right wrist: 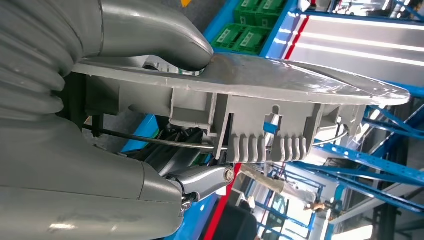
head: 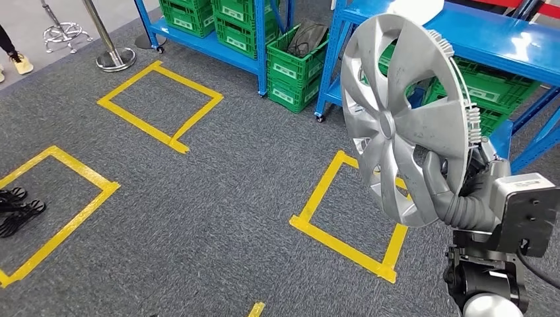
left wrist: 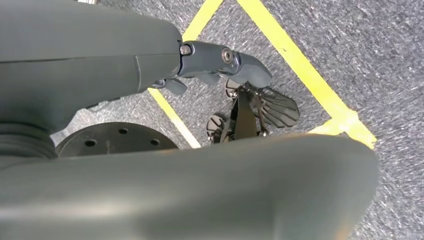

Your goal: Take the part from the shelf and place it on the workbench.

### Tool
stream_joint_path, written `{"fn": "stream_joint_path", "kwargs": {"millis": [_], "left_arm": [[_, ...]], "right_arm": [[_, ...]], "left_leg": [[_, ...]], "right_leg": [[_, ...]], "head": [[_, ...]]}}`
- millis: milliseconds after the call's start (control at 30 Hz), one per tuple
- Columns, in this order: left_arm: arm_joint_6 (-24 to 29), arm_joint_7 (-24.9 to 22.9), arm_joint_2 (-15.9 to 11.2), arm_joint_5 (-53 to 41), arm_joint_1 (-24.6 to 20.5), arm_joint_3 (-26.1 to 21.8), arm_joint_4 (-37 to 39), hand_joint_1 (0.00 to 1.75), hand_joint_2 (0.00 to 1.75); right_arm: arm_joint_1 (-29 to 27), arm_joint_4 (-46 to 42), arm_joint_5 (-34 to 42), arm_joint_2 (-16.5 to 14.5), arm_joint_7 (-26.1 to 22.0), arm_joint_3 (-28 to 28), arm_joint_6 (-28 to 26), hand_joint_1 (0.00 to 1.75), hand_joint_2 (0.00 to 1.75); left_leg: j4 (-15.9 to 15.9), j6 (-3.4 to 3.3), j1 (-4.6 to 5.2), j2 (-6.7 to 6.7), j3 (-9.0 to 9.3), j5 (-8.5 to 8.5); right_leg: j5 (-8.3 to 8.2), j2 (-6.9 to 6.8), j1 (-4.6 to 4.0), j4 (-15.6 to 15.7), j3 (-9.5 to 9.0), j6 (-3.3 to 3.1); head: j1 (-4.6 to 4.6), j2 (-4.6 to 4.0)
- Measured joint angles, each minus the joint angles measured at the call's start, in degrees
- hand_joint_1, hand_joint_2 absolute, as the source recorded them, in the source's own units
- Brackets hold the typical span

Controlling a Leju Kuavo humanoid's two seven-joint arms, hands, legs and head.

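Right hand [head: 455,198] is clamped on the lower rim of the hubcap [head: 406,119], thumb on the face, fingers behind the clips. Part is held upright and edge-on, tilted slightly, its disc rising above the hand, off the blue shelf [head: 489,39] behind. Left hand [left wrist: 220,62] is seen hanging over the carpet, fingers open, holding nothing. No counter is seen; a turn is judged needed. Beyond, yellow floor squares [head: 347,214] and green crates [head: 294,63] are noted.
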State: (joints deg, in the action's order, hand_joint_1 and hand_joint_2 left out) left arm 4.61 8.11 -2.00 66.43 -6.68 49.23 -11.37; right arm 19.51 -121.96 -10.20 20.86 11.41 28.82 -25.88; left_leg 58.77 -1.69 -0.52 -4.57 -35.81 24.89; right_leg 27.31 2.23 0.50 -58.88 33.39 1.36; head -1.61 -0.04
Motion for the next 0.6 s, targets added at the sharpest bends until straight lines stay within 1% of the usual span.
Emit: {"fn": "stream_joint_path", "kwargs": {"millis": [33, 67, 100, 133, 167, 200, 233, 267, 300, 333, 367, 400, 433, 467, 500, 533, 567, 600], "left_arm": [[0.0, -0.05, -0.01, -0.02, 0.06, 0.01, 0.01, 0.0, 0.0], [0.01, -0.09, -0.07, -0.03, 0.14, 0.01, 0.01, 0.0, 0.0], [0.01, -0.09, -0.13, -0.04, 0.22, 0.01, 0.02, 0.0, 0.0], [0.01, -0.08, -0.2, -0.06, 0.24, 0.0, 0.02, 0.0, 0.0], [0.01, -0.07, -0.26, -0.06, 0.19, -0.01, 0.02, 0.0, 0.0], [0.0, -0.07, -0.27, -0.07, 0.14, 0.0, 0.02, 0.0, 0.0], [0.0, -0.08, -0.27, -0.07, 0.09, 0.01, 0.02, 0.0, 0.0], [0.0, -0.09, -0.27, -0.06, 0.06, 0.02, 0.02, 0.0, 0.0], [0.01, -0.09, -0.28, -0.06, 0.09, 0.03, 0.02, 0.0, 0.0], [0.01, -0.08, -0.3, -0.03, 0.13, 0.03, 0.02, 0.0, 0.0], [0.01, -0.08, -0.32, -0.01, 0.16, 0.04, 0.02, 0.0, 0.0], [0.01, -0.07, -0.34, 0.02, 0.15, 0.04, 0.02, 0.0, 0.0], [0.01, -0.08, -0.35, 0.05, 0.09, 0.04, 0.02, 0.0, 0.0], [-0.01, -0.07, -0.35, 0.06, 0.01, 0.04, 0.02, 0.0, 0.0], [-0.01, -0.07, -0.33, 0.07, -0.06, 0.04, 0.02, 0.0, 0.0], [-0.02, -0.06, -0.31, 0.08, -0.09, 0.04, 0.01, 0.0, 0.0], [-0.02, -0.05, -0.29, 0.08, -0.09, 0.05, 0.01, 0.0, 0.0], [-0.02, -0.05, -0.28, 0.08, -0.06, 0.07, 0.0, 0.0, 0.0]], "right_arm": [[0.09, 0.01, -0.03, 0.02, 0.02, 0.04, 0.02, 1.75, 1.75], [0.14, 0.02, -0.07, 0.03, 0.03, 0.06, 0.04, 1.75, 1.75], [0.16, 0.02, -0.08, 0.04, 0.05, 0.08, 0.05, 1.75, 1.75], [0.19, 0.02, -0.1, 0.04, 0.07, 0.11, 0.07, 1.75, 1.75], [0.25, 0.02, -0.11, 0.04, 0.07, 0.14, 0.08, 1.75, 1.75], [0.29, 0.02, -0.11, 0.04, 0.07, 0.17, 0.1, 1.75, 1.75], [0.31, 0.04, -0.13, 0.04, 0.08, 0.22, 0.12, 1.75, 1.75], [0.31, 0.08, -0.13, 0.04, 0.11, 0.29, 0.19, 1.75, 1.75], [0.31, 0.14, -0.13, 0.03, 0.17, 0.38, 0.3, 1.75, 1.75], [0.33, 0.2, -0.14, 0.03, 0.23, 0.49, 0.44, 1.75, 1.75], [0.36, 0.24, -0.14, 0.02, 0.31, 0.61, 0.57, 1.75, 1.75], [0.44, 0.26, -0.15, 0.01, 0.38, 0.74, 0.66, 1.75, 1.75], [0.54, 0.26, -0.15, 0.01, 0.45, 0.84, 0.69, 1.75, 1.75], [0.71, 0.26, -0.14, 0.0, 0.52, 0.92, 0.7, 1.75, 1.75], [0.89, 0.26, -0.13, -0.01, 0.57, 0.97, 0.71, 1.75, 1.75], [1.05, 0.26, -0.11, -0.01, 0.6, 0.99, 0.72, 1.75, 1.75], [1.19, 0.26, -0.09, -0.01, 0.63, 1.01, 0.72, 1.75, 1.75], [1.26, 0.28, -0.05, -0.01, 0.67, 1.03, 0.72, 1.75, 1.75]], "left_leg": [[-0.06, 0.4, -0.08, -0.29, -0.22, -0.21], [-0.15, 0.77, -0.19, -0.47, -0.33, -0.33], [0.08, 1.06, -0.19, -0.11, -0.6, -0.2], [1.15, 1.31, -0.12, 0.74, -1.19, 0.48], [3.3, 1.52, -0.09, 1.83, -2.31, 1.68], [6.6, 1.68, -0.12, 2.97, -3.98, 3.29], [10.37, 1.85, -0.22, 3.64, -5.78, 4.89], [13.45, 1.99, -0.31, 3.91, -7.31, 5.87], [14.96, 2.09, -0.39, 4.03, -8.04, 5.98], [14.24, 2.15, -0.43, 4.15, -7.62, 5.12], [11.5, 2.16, -0.45, 4.39, -6.08, 3.57], [7.6, 2.13, -0.45, 5.01, -3.91, 2.08], [4.12, 1.98, -0.3, 5.76, -1.97, 1.24], [1.59, 1.68, -0.19, 6.24, -0.43, 0.82], [0.38, 1.32, -0.05, 6.51, 0.32, 0.89], [0.22, 0.93, 0.1, 6.25, 0.45, 1.02], [0.08, 0.49, 0.05, 5.74, 0.57, 0.79], [-0.02, 0.18, 0.0, 5.35, 0.53, 0.65]], "right_leg": [[-0.04, -0.1, -0.14, 0.31, -0.24, -0.21], [-0.26, -0.47, -0.09, 0.58, -0.3, -0.47], [-0.51, -0.87, -0.02, 1.04, -0.54, -0.76], [-0.75, -1.31, 0.1, 1.52, -0.82, -1.09], [-0.95, -1.79, 0.22, 1.93, -1.06, -1.33], [-1.01, -2.23, 0.18, 2.08, -1.17, -1.47], [-1.02, -2.64, 0.15, 2.09, -1.16, -1.58], [-1.01, -3.05, 0.13, 2.07, -1.13, -1.57], [-0.98, -3.44, 0.12, 2.02, -1.11, -1.53], [-0.93, -3.81, 0.15, 1.95, -1.09, -1.46], [-0.83, -4.16, 0.18, 1.81, -1.1, -1.31], [-0.68, -4.5, 0.2, 1.61, -1.1, -1.08], [-0.5, -4.79, 0.11, 1.38, -1.04, -0.78], [-0.3, -5.05, -0.01, 1.14, -0.96, -0.42], [-0.2, -5.31, -0.14, 0.98, -0.89, -0.06], [-0.18, -5.56, -0.22, 0.96, -0.84, 0.28], [-0.13, -5.83, -0.19, 0.89, -0.85, 0.63], [0.06, -5.74, -0.09, 0.65, -0.68, 0.98]], "head": [[0.01, 0.0], [-0.03, 0.0], [0.03, 0.0], [0.23, 0.0], [0.51, 0.0], [0.85, 0.0], [1.14, 0.0], [1.31, 0.0], [1.45, 0.0], [1.6, 0.0], [1.8, 0.0], [2.04, 0.0], [2.35, 0.0], [2.58, 0.0], [2.65, 0.0], [2.61, 0.0], [2.5, 0.0], [2.37, 0.0]]}}
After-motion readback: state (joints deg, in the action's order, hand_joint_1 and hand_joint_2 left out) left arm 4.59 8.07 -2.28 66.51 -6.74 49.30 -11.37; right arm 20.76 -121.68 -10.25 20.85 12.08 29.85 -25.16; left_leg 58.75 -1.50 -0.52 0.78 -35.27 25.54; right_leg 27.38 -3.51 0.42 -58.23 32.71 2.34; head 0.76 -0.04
